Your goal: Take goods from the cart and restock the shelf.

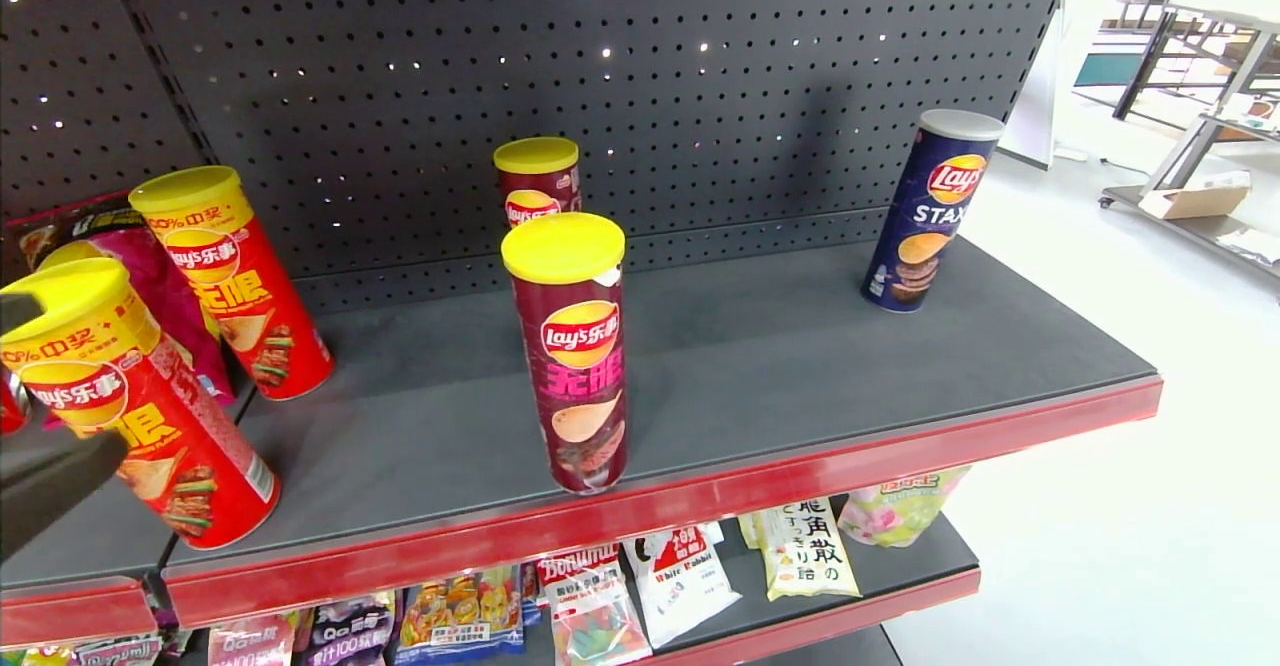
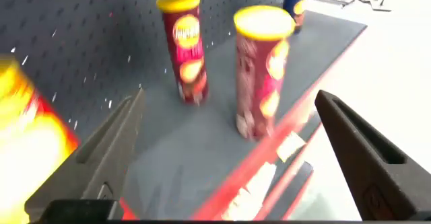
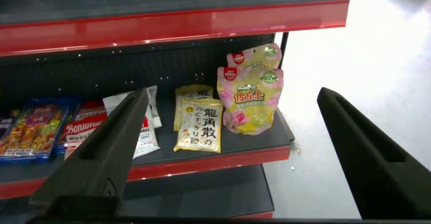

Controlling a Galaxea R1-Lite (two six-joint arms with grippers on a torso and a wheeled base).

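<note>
Five cans stand on the shelf (image 1: 760,366), all upright (any lean looks like lens to me). Front red can (image 1: 135,406) is lower left in the head view, near the shelf's front lip. Rear red can (image 1: 235,281) is above and right of it, apart. Front maroon can (image 1: 575,351) is centre frame by the lip, and rear maroon can (image 1: 537,181) is above it, close to the pegboard (image 1: 700,96). Blue can (image 1: 930,211) is upper right, well apart from the rest.

Left gripper (image 2: 230,96) has its fingers spread wide with nothing between them. In the head view its dark fingers poke in at the left edge, just beside the front red can; touching or not, cannot tell. From the wrist camera that can lies outside one finger, not in the gap. The gap looks along the shelf toward the two maroon cans.

Right gripper (image 3: 234,93) is also spread wide and empty, facing the lower shelf (image 3: 202,163) and its snack bags (image 3: 252,99).

Key relation: the front red can stands at the left gripper's flank, long axis vertical. The left arm is much nearer it than the right.

My read is that this can is already placed. The next move would be backing the left gripper off without a finger clipping it. The can is tall, narrow and near the lip, so a sideways knock could tip it over the edge. Either arm is free to fetch the next item from the cart.
</note>
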